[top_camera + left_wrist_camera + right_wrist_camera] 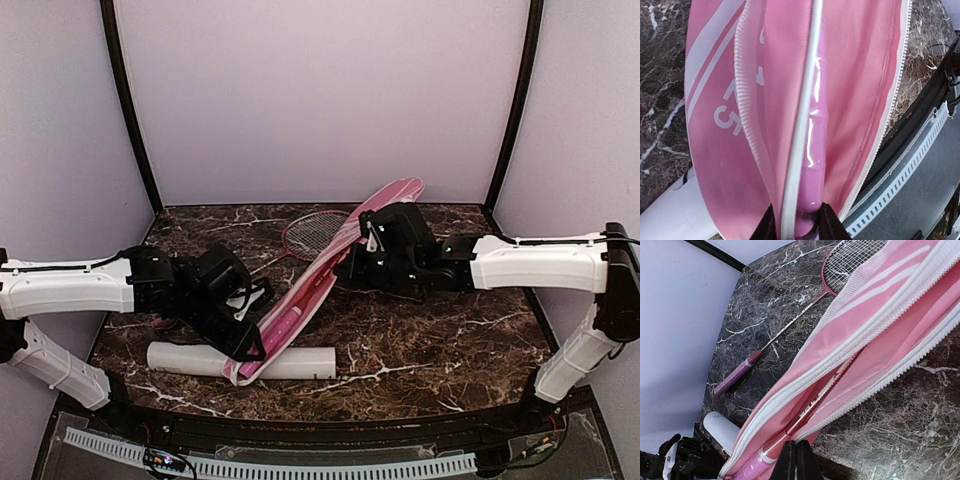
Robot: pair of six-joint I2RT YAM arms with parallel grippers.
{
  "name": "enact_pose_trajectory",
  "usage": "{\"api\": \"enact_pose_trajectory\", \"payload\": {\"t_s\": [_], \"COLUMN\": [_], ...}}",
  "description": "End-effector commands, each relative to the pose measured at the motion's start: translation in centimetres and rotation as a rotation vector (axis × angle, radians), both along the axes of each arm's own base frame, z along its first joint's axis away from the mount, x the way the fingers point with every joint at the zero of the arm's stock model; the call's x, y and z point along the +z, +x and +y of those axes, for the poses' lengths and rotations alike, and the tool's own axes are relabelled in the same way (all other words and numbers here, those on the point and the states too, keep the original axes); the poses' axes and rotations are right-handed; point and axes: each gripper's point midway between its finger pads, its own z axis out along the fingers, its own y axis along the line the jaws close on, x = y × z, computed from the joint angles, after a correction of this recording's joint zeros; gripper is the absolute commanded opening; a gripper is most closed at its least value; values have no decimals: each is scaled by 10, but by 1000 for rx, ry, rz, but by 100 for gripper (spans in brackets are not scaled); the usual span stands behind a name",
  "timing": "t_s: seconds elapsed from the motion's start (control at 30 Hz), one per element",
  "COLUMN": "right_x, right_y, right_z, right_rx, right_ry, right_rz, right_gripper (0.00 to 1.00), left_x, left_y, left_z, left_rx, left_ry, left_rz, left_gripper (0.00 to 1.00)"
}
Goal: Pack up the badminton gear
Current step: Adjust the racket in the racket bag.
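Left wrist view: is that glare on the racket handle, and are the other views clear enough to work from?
Left wrist: yes, white glare streaks along the glossy racket handle inside the bag; otherwise sharp. Right wrist: crisp on the bag's zipper and the loose racket. Top external: even light, soft shadows, no blur.

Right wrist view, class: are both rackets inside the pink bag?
No, one racket lies out on the table beside the bag, while only the other racket has its shaft running inside the open bag.
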Motion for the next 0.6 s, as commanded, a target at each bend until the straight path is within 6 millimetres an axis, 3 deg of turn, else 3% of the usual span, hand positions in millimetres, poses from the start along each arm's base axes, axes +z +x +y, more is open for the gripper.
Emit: {"api": "enact_pose_trajectory", "payload": {"t_s": [0.0, 0.23, 0.37, 0.47, 0.57], "right_x": [30, 36, 37, 35, 33], "right_y": [-21, -27, -25, -21, -18], "right_z": [33, 38, 39, 38, 35], "right_rx": [162, 202, 196, 177, 161], "right_ry": [129, 157, 160, 150, 144], "right_rz": [4, 8, 1, -7, -13], "right_gripper": [0, 0, 0, 0, 0], "left_x": [30, 22, 23, 29, 37], "left_y": [43, 55, 57, 57, 56], "left_z": [2, 13, 9, 0, -7], "left_rx": [97, 127, 116, 100, 91], "left_ry": [-1, 82, 64, 20, -28], "left_rz": [-209, -262, -275, -280, -274], "left_gripper": [0, 0, 1, 11, 26]}}
